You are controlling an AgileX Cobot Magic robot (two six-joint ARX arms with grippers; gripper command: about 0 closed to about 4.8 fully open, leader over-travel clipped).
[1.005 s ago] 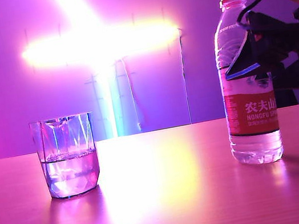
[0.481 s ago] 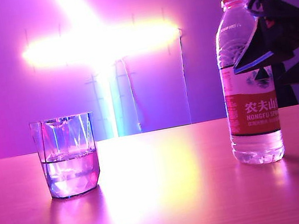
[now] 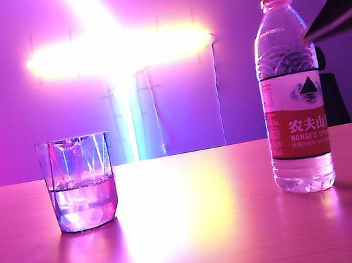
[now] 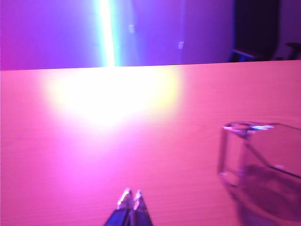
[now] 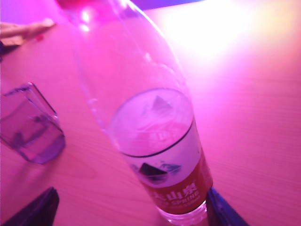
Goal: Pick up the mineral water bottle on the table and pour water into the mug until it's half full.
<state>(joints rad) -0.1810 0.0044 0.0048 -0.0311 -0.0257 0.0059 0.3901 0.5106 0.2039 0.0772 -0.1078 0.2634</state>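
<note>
The mineral water bottle (image 3: 290,91) stands upright and uncapped on the right of the table (image 3: 201,236), with nothing holding it. The mug (image 3: 81,182) stands on the left, with water (image 3: 84,202) up to about its middle. My right gripper (image 3: 332,48) hangs open at the upper right edge, beside the bottle's shoulder and apart from it. In the right wrist view the bottle (image 5: 160,141) rises between the wide-spread fingers (image 5: 35,209), its base close to one of them, and the mug (image 5: 28,125) lies beyond. My left gripper (image 4: 130,200) is shut and empty, well above the table beside the mug (image 4: 263,169).
A bright cross-shaped light (image 3: 114,50) glares on the back wall. A dark object (image 3: 335,100) stands behind the bottle at the table's far edge. A pale elongated thing (image 5: 28,29) lies on the table beyond the mug in the right wrist view.
My right gripper has drawn up and to the right, away from the bottle's side, and is now mostly out of the exterior view. Bottle and mug stay in place.
</note>
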